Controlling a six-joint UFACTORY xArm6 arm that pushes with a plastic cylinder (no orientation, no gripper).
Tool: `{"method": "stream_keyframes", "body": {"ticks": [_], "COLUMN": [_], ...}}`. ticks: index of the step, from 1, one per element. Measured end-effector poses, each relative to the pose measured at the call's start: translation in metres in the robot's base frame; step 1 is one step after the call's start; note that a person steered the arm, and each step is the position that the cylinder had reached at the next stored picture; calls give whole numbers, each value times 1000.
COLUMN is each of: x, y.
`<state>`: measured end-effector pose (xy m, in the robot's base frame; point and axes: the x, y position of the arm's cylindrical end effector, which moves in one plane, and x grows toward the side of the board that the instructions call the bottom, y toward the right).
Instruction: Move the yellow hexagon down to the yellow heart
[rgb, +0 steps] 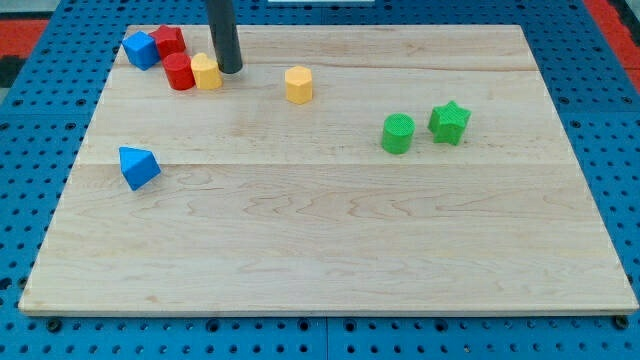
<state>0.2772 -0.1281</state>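
Observation:
A yellow block that looks hexagonal (298, 84) stands alone in the upper middle of the wooden board (330, 250). A second yellow block (206, 72), seemingly the heart, sits at the upper left, touching a red cylinder (180, 72) on its left. My tip (230, 70) is just to the right of this second yellow block, touching it or nearly so. The tip is about 70 pixels to the left of the hexagonal block.
A red block (168, 41) and a blue cube (141, 49) sit at the top left corner. A blue triangular block (138, 166) lies at the left. A green cylinder (397, 133) and a green star (449, 122) stand at the right.

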Motion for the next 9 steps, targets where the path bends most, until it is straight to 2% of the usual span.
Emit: {"method": "stream_keyframes", "body": {"ticks": [1,2,3,6,7,8,9], "x": [-1,0,31,35,65,62,38], "y": [59,144,173,4,29,4,-16]}}
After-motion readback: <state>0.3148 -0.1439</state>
